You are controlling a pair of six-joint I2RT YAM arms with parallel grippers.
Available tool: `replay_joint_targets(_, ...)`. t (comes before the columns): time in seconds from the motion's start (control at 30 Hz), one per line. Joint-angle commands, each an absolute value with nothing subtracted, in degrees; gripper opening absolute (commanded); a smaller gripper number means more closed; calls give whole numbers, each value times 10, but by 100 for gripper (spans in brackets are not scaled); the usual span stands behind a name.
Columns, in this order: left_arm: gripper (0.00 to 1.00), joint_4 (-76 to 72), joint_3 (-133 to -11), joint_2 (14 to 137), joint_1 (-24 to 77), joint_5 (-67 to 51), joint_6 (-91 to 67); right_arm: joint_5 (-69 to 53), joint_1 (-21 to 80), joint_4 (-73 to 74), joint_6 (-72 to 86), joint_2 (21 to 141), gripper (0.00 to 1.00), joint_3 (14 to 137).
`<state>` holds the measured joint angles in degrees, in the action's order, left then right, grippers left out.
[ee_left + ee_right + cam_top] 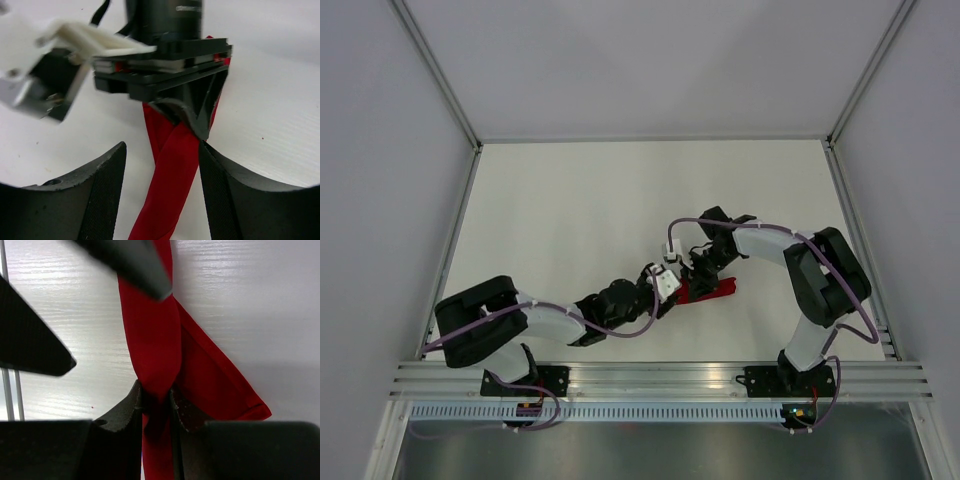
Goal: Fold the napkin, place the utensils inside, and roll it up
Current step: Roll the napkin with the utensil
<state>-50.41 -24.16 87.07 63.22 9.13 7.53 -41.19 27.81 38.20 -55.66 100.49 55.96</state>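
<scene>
On the white desk (570, 220), the napkin (715, 291) is seen rolled into a long, narrow red bundle, lying between the ends of the two arms. The right hand (156, 396) is clamped at one part of the napkin. Its two dark fingers (125, 410) are pressed together on the cloth, which is bunched and pinched thin between them. Beside that grip, a flat triangular flap (220, 385) of the napkin is spread on the desk, ending in a folded corner. Farther along the napkin from the grip, the left hand (162, 150) is spread wide around the roll, with one finger on each side of the cloth. One textured pad (220, 195) lies just beside the napkin, though whether it touches cannot be made out. The other pad is separated from the napkin by a strip of bare desk. In the left wrist view, two strands of the napkin are seen crossing just beneath the right hand. The inside of the roll is hidden by its outer layer.
</scene>
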Motion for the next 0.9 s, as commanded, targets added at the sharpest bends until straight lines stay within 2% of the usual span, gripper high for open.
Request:
replay_joint_targets(0.0,65,-458,-288,896,657,104,183,-394,271,453,-600,1068,0,561)
replay_joint_targets(0.2,67,-381,-343,960,679,77,250,-397,258,484,-613,1106,0,598)
replay_joint_targets(0.43,76,-375,-360,1015,679,94,299,-396,250,515,-628,1137,1,626)
replay_joint_targets(0.57,76,-344,-375,1039,679,99,311,-396,245,524,-636,1146,0,634)
replay_joint_targets(0.63,72,-321,-381,1047,679,92,309,-398,243,532,-642,1151,0,639)
replay_joint_targets(0.73,57,-260,-402,1059,678,72,295,-404,240,544,-650,1155,0,648)
replay_joint_targets(0.77,45,-248,-407,1062,677,66,289,-406,239,547,-653,1155,0,650)
replay_joint_targets(0.87,30,-213,-420,1072,676,44,267,-411,236,558,-658,1158,1,659)
